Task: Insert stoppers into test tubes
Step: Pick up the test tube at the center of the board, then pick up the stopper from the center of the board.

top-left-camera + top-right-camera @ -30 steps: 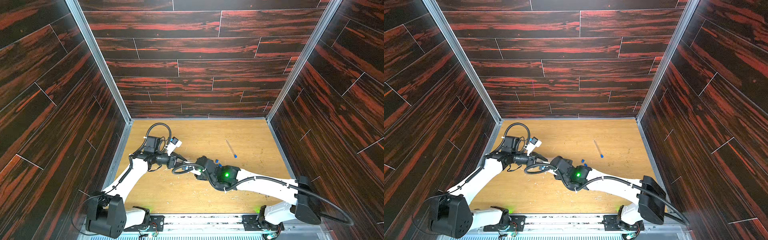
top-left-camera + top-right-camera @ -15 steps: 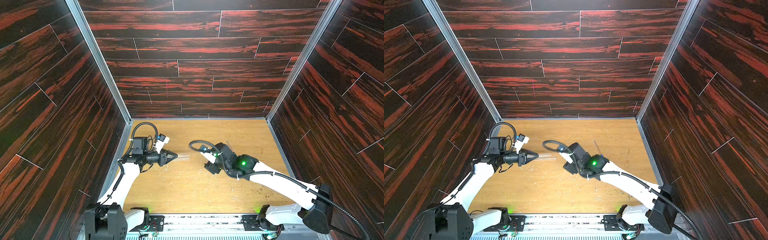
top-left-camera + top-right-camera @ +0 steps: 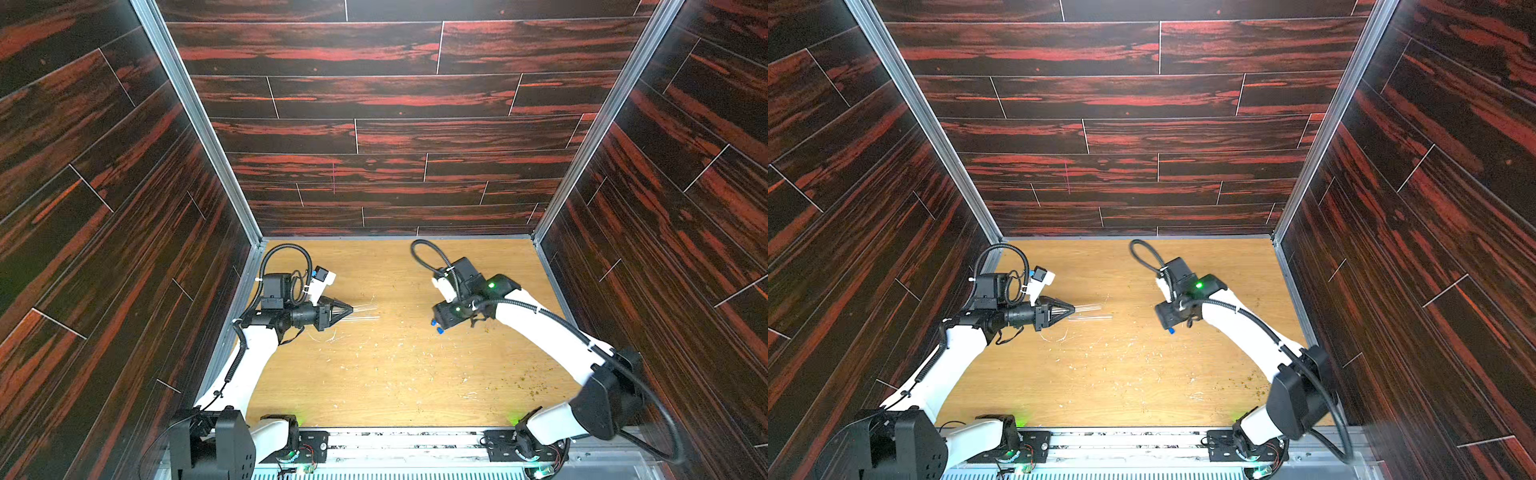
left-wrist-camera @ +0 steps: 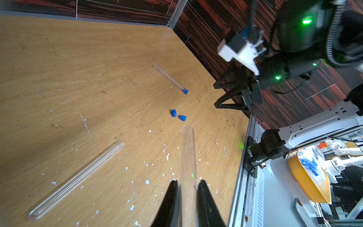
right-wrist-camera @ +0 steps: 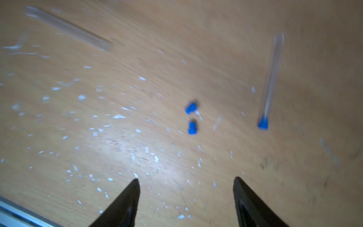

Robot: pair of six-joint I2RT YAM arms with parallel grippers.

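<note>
Both arms have drawn apart since a second ago, when we saw them meeting over the middle of the surface (image 3: 374,395). The left gripper (image 3: 351,309) now sits well away from the stoppered test tube (image 4: 169,78), and the right gripper (image 5: 186,181) hangs near it.

We take that stoppered test tube as our marker. It lies flat on the wood with a blue stopper (image 4: 185,91) plugged into one end. Near the plugged end lie a loose stopper (image 4: 173,113) and a second loose stopper (image 4: 182,117), just beside each other and apart from the tube.

The right gripper's jaws stand wide with nothing between them. It is raised above the surface, close to the two loose stoppers, though its wrist view is blurred.

Well apart from the stoppered test tube, the left gripper is clamped narrowly on a clear held test tube (image 4: 188,153). This tube juts straight out past the fingertips, clear of the wood, with its free end pointing toward the loose stoppers. A bare test tube (image 4: 76,180) lies flat and unplugged on the surface, also well apart from the marker and just beside the held one.

White flecks (image 4: 147,181) litter the wood between the bare test tube and the marker. In both top views the right arm hides the stoppered test tube.
</note>
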